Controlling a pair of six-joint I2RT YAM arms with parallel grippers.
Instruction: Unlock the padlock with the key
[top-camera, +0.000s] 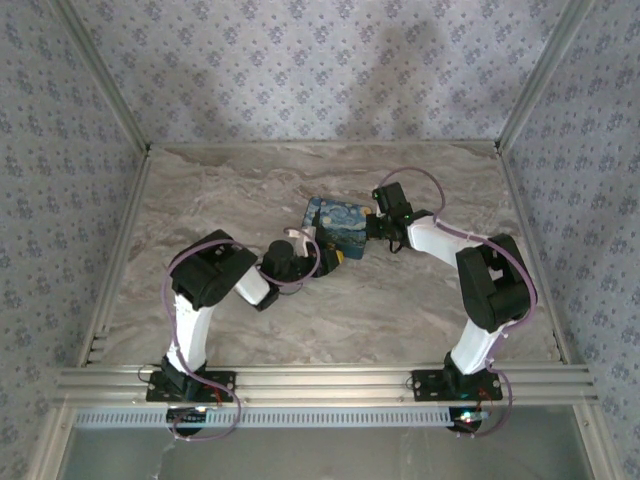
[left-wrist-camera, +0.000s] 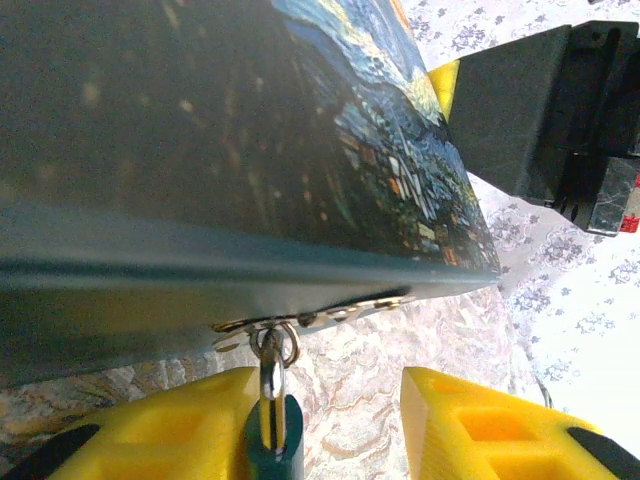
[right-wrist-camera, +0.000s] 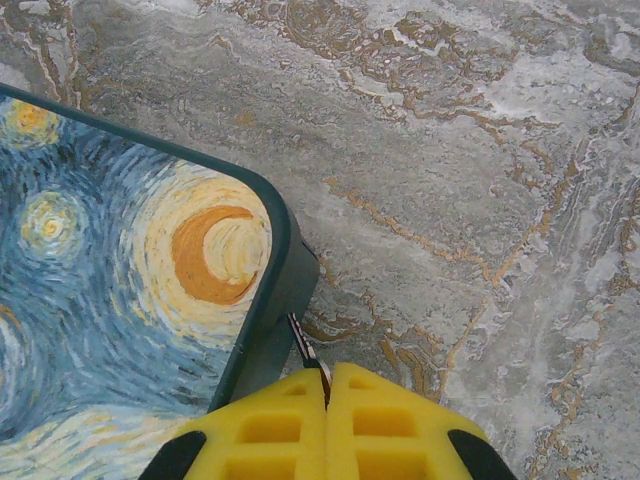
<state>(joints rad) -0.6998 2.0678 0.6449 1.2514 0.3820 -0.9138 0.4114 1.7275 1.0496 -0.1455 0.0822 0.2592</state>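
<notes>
My left gripper (left-wrist-camera: 325, 388) stands partly open and has hold of nothing. The padlock (left-wrist-camera: 272, 445) sits in the gap between my two yellow fingers (left-wrist-camera: 170, 430), close against one of them and well clear of the other. Its silver shackle passes through a small ring on the metal latch (left-wrist-camera: 300, 322) on the side of the box (left-wrist-camera: 200, 150) facing my left wrist.

My right gripper (right-wrist-camera: 328, 372) is pressed closed on the key (right-wrist-camera: 303, 345), with only a thin metal tip showing past the fingertips. That tip lies just beside the box's rounded corner. I cannot tell whether it touches the wall there.

From above, the box (top-camera: 335, 225) lies near the middle of the table (top-camera: 230, 185), a little toward the far edge. My left gripper (top-camera: 325, 258) is at its near side and my right gripper (top-camera: 372, 225) is at its right-hand side, so both arms crowd one small patch.

Bare marble runs from the box to the far edge and the left edge. The widest stretch is on the left. Toward the near edge, my folded elbows take up much of the room. Metal rails line the table's edges, with patterned walls (top-camera: 300, 70) rising behind them.
</notes>
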